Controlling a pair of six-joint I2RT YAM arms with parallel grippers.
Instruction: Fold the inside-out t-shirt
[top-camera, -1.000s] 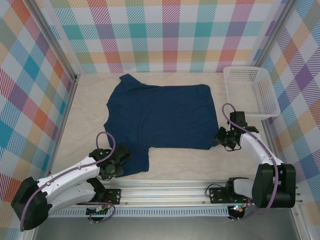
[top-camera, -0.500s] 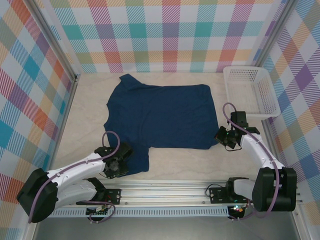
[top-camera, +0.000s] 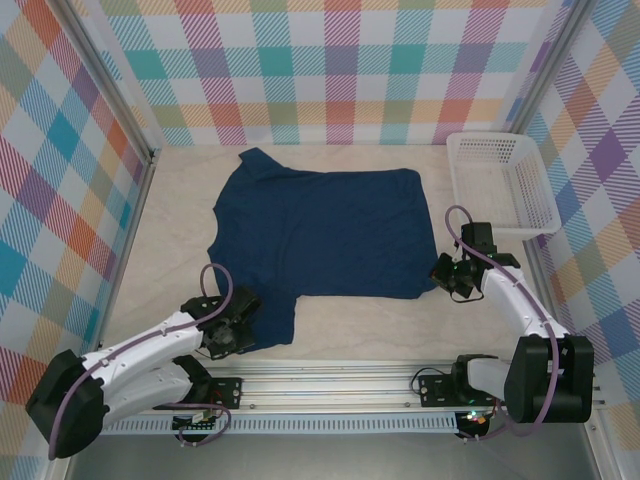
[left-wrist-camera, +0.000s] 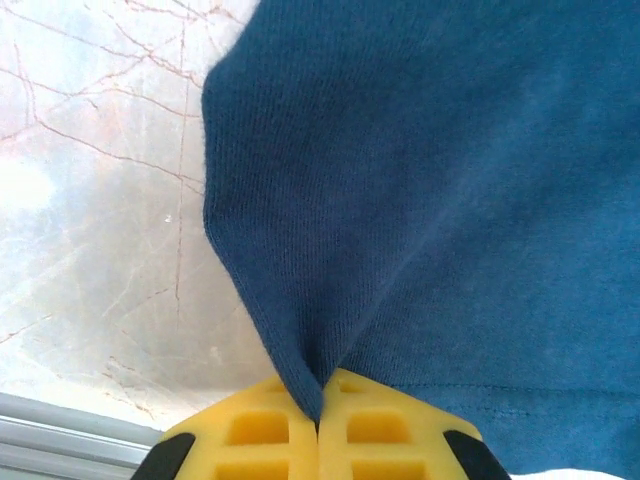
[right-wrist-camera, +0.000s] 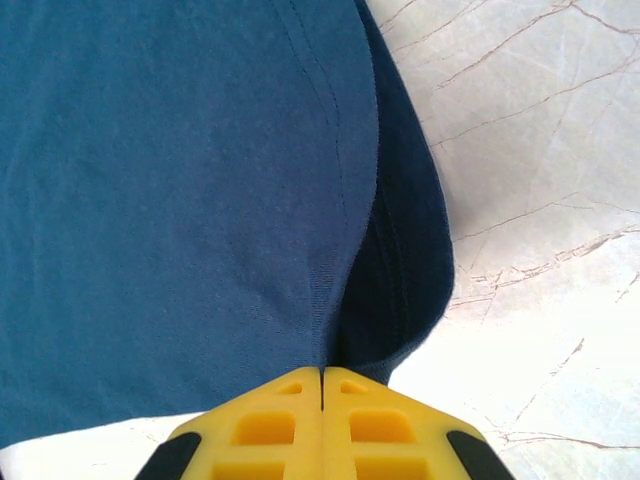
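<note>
Where the dark navy blue soft cotton t-shirt (top-camera: 320, 235) lies spread flat over the middle of the pale, marble-veined table (top-camera: 400, 325), my left pincer (top-camera: 232, 325) sits at the shirt's 7 o'clock corner, on the flap that reaches toward the near rail. Through my left wrist camera, that pincer (left-wrist-camera: 318, 400) is pressed tight together, its yellow fingers (left-wrist-camera: 260, 435) nipping a ridge of the navy cloth (left-wrist-camera: 450, 200) that rises toward 12 o'clock. Bare tabletop (left-wrist-camera: 90, 200) fills the 9 o'clock side, and a stitched hem runs past at 4 o'clock. Across the shirt's broad, smooth body, my right pincer (top-camera: 447, 280) is at its 4 o'clock corner, at the near end of the shirt's straight right edge. Seen from my right wrist, this pincer (right-wrist-camera: 322, 385) is likewise clamped closed, its yellow fingers (right-wrist-camera: 265, 425) meeting on the seamed edge of the fabric (right-wrist-camera: 170, 200). A darker under-layer bulges out toward 3 o'clock, and the marbled surface (right-wrist-camera: 540, 150) shows at 2 o'clock. Beyond that arm, at the table's 2 o'clock corner, stands a white plastic lattice basket (top-camera: 495, 137), well apart from the shirt.
</note>
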